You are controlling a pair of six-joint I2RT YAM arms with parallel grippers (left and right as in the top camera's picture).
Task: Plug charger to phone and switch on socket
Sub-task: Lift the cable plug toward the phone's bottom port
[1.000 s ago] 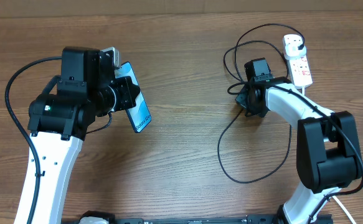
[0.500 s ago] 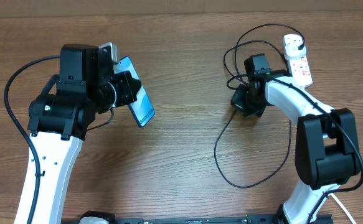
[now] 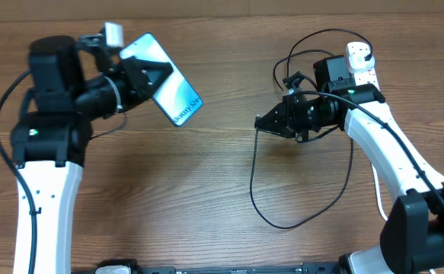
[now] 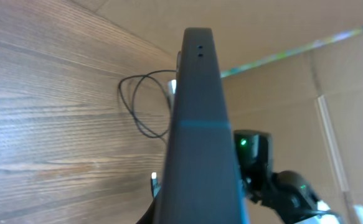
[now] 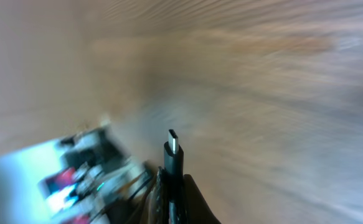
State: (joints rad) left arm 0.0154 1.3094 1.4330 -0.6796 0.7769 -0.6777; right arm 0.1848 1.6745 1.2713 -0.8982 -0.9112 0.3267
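Overhead view is showing both arms lifted off the worktop point(image 3: 206, 198) and turning toward each other.

**Change**
- A second earlier, the left gripper point(image 3: 139, 78) was holding the phone point(image 3: 170, 95) lower and closer to its own arm. It is now presenting the phone higher and tilted, with the short edge carrying the dark text pointing toward the right arm. Its jaws are clamping the phone near the middle.
- The right gripper point(image 3: 266, 122) was pointing down at the cable near the socket point(image 3: 364, 67). It is now aiming leftward at the phone, with its jaws closed on the connector end of the charger point(image 3: 253, 183).
- Right wrist view is showing the connector tip point(image 5: 174, 142) projecting forward, clear of the fingers.
- The rest of the cable is hanging in a loop to the worktop and running back to the socket, where the white plug point(image 3: 366, 53) is sitting in the strip.

**Meaning for the task**
- Pick-up appears complete, and alignment for insertion is beginning.
- Phone and tip are standing well apart.
- The socket switch is not yet being addressed.
- Right wrist view is blurring, so fine alignment cannot be judged.

**Count**
- One phone.
- One charger.
- One socket.
- Two grippers, both occupied.
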